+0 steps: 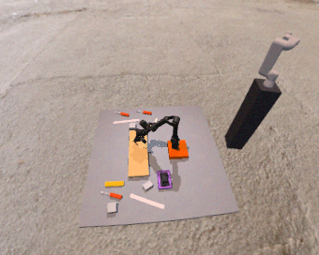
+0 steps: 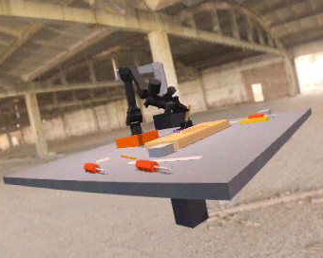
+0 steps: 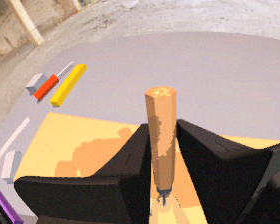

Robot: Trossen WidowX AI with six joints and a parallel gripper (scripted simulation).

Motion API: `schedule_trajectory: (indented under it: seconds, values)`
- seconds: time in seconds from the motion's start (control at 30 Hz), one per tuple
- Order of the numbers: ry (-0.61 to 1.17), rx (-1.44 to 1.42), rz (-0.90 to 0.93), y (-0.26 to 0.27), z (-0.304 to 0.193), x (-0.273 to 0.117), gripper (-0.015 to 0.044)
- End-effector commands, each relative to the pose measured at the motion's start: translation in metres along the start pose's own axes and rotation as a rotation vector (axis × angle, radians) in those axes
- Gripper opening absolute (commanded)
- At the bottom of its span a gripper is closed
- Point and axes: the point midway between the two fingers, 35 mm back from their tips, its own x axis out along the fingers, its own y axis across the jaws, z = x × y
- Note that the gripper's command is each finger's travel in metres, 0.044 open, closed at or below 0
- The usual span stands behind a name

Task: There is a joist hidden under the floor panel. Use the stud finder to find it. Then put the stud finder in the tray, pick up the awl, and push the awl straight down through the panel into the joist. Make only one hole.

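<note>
My gripper [image 1: 140, 140] [image 2: 187, 122] [image 3: 161, 127] is shut on the awl. The awl's wooden handle [image 3: 161, 110] stands up between the fingers in the wrist view, with its thin metal tip pointing down over the floor panel [image 1: 139, 165] [image 2: 204, 131] [image 3: 40, 145]. The gripper is over the panel's far half in the top view. Whether the tip touches the panel cannot be told. The black stud finder [image 1: 164, 178] lies in the purple tray [image 1: 159, 181] [image 3: 7, 206]. The joist is hidden.
The arm's orange base [image 1: 178, 154] [image 2: 142, 139] stands beside the panel. A yellow bar [image 1: 114, 184] [image 3: 68, 85], a red-handled tool [image 1: 115, 196] [image 3: 46, 87], grey blocks [image 1: 112, 207] [image 2: 161, 150] and pale strips [image 1: 146, 201] lie around it. Two more red-handled tools [image 2: 146, 165] [image 2: 91, 167] lie beyond one end.
</note>
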Motion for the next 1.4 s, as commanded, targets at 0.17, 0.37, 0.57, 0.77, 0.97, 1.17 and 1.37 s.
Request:
schedule_trajectory:
  seconds: [0.17, 0.37, 0.57, 0.77, 0.97, 1.17, 1.37]
  values:
    - [-0.167, -0.090, 0.127, 0.023, 0.015, -0.003, 0.0000]
    - [-0.267, -0.169, 0.221, 0.042, 0.021, -0.011, 0.0000]
    - [-0.348, -0.260, 0.316, 0.064, 0.023, -0.022, 0.0000]
    - [-0.356, -0.271, 0.327, 0.066, 0.023, -0.023, 0.0000]
    - [-0.356, -0.271, 0.327, 0.066, 0.021, -0.022, 0.0000]
    - [-0.356, -0.271, 0.327, 0.065, 0.018, -0.020, 0.0000]
    - [-0.356, -0.271, 0.327, 0.064, 0.016, -0.019, 0.0000]
